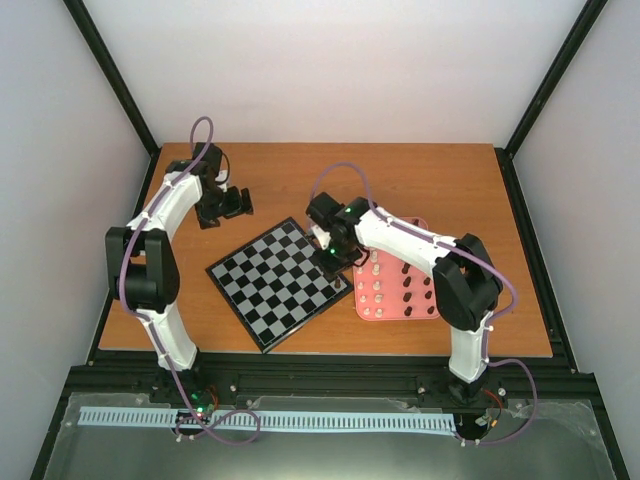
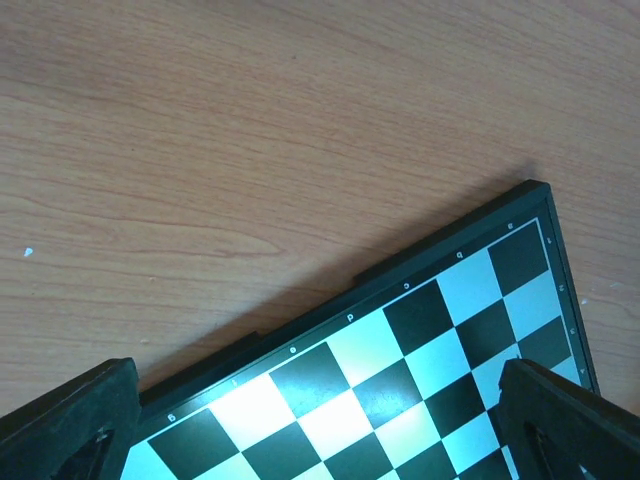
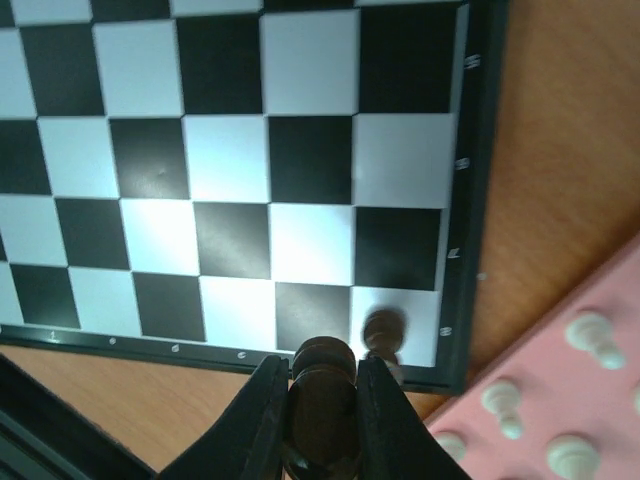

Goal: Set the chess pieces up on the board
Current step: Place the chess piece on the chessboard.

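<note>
Right gripper (image 3: 322, 368) clenched on dark brown round-headed chess piece (image 3: 322, 418), over corner of flat black-and-grey checkered board (image 3: 230, 160). Left gripper (image 2: 316, 400) released, empty.

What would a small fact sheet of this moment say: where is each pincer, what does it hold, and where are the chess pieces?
Right pincer: shut on a dark brown piece, above the board at its corner beside the pink tray
Left pincer: open, holding nothing, above the board's far edge and the table
Board: lies turned at an angle, mid-table
Pink tray: right of the board, cream pieces standing in it
</note>
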